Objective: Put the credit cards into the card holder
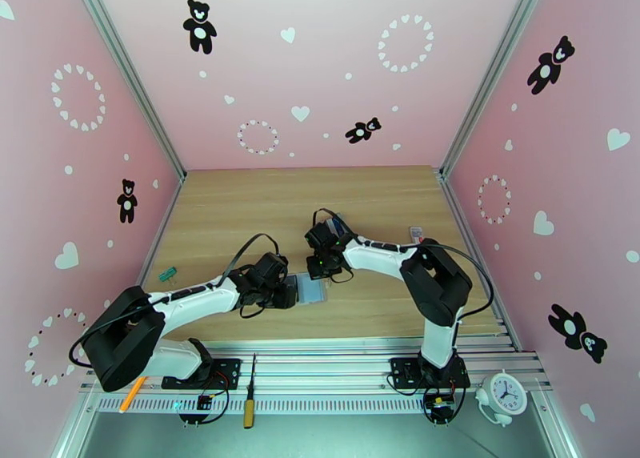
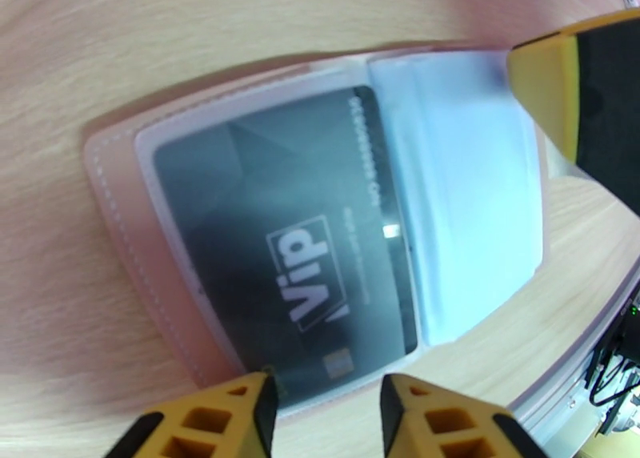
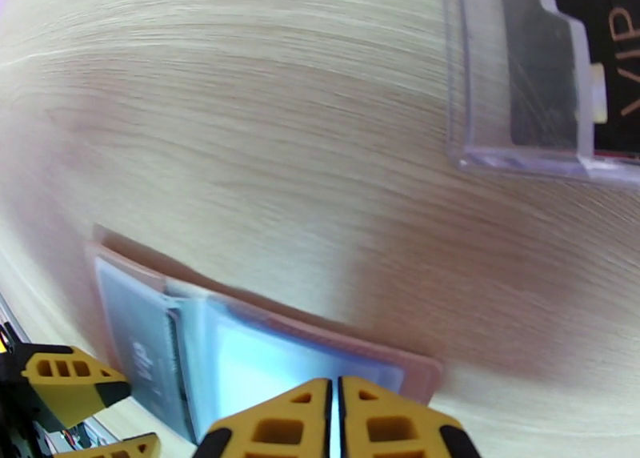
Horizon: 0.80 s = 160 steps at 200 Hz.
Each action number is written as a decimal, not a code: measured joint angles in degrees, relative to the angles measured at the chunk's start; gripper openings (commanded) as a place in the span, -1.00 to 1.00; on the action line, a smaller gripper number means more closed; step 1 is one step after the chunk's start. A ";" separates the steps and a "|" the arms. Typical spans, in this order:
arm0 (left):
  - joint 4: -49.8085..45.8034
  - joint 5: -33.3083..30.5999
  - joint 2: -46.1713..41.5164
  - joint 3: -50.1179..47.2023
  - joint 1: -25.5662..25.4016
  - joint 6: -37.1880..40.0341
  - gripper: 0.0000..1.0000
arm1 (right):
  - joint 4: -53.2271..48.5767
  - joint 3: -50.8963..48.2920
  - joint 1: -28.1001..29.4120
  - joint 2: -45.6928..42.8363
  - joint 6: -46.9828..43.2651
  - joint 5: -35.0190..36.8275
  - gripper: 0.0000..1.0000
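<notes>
The tan-pink card holder (image 1: 314,290) lies open on the wooden table between the two arms. A black credit card (image 2: 296,243) with white "Vip" lettering sits inside its left clear sleeve; the right sleeve (image 2: 464,195) looks bare. My left gripper (image 2: 328,419) is open, its yellow fingertips (image 2: 240,407) at the holder's near edge. My right gripper (image 3: 336,419) is shut with nothing between its fingers, hovering over the holder's (image 3: 264,303) right sleeve. In the top view it (image 1: 320,271) stands just behind the holder and the left gripper (image 1: 290,293) just left of it.
A clear rack (image 3: 520,75) holding upright dark cards (image 3: 612,43) stands behind the right gripper. A green clip (image 1: 166,274) lies at the table's left edge. A screwdriver (image 1: 250,403), an orange pen (image 1: 132,394) and a small clock (image 1: 504,393) sit on the front rail.
</notes>
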 measured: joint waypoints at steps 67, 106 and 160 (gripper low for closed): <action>0.92 0.07 0.63 0.24 -0.42 0.02 0.17 | 1.42 -0.20 0.02 0.50 0.26 -0.87 -0.81; 1.55 1.33 0.59 0.28 -0.42 -0.37 0.36 | 2.91 -0.81 0.59 0.52 1.11 -1.92 -0.83; 2.51 2.58 0.09 0.00 -0.42 -0.37 0.53 | 4.96 -1.55 1.51 0.50 2.91 -4.17 -0.84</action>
